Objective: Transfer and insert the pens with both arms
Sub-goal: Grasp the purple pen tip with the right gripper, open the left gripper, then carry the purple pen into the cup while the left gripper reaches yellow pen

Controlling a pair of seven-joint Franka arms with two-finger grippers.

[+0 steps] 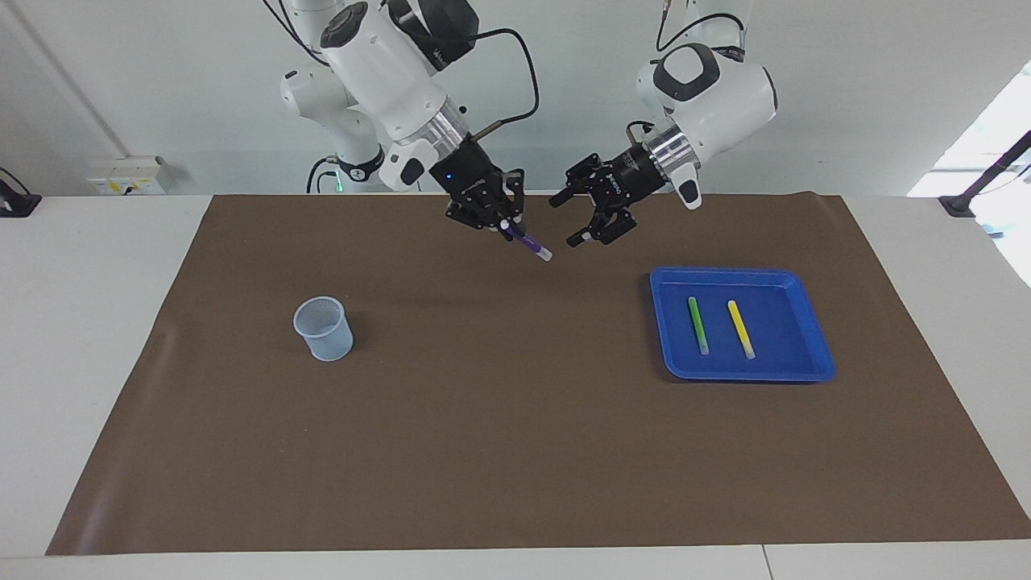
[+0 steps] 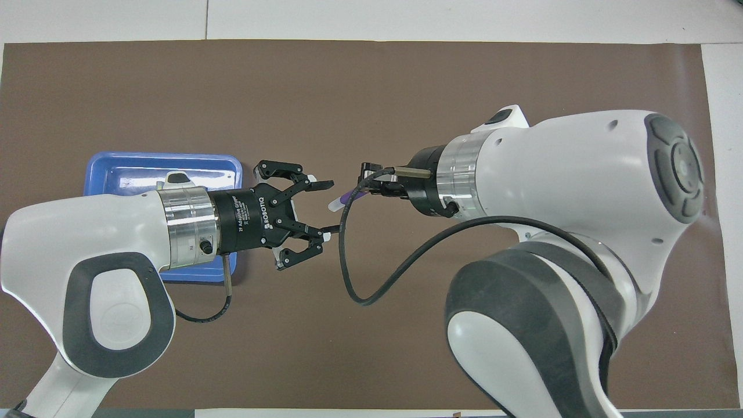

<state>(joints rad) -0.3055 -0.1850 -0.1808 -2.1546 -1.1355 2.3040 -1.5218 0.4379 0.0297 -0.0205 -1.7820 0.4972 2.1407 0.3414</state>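
Right hand [image 1: 503, 224] at upper centre of the facing frame, clamped on slim purple marker pen [image 1: 527, 243], whitish tip angled down over brown mat-covered counter [image 1: 515, 451]. Left hand [image 1: 594, 228] just beside it, fingers spread apart, holding nothing. Slim green marker pen [image 1: 697, 325] and slim yellow marker pen [image 1: 741, 329] side by side in shallow blue plastic tray [image 1: 805, 372], right of centre. Pale blue cup [image 1: 323, 327] upright, left of centre.

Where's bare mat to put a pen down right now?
Wide bare brown mat between the cup and the blue tray, and along the edge farthest from the robots. Crowded mid-mat: right gripper holds the purple pen there, open left gripper beside it. Tray holds green pen and yellow pen.
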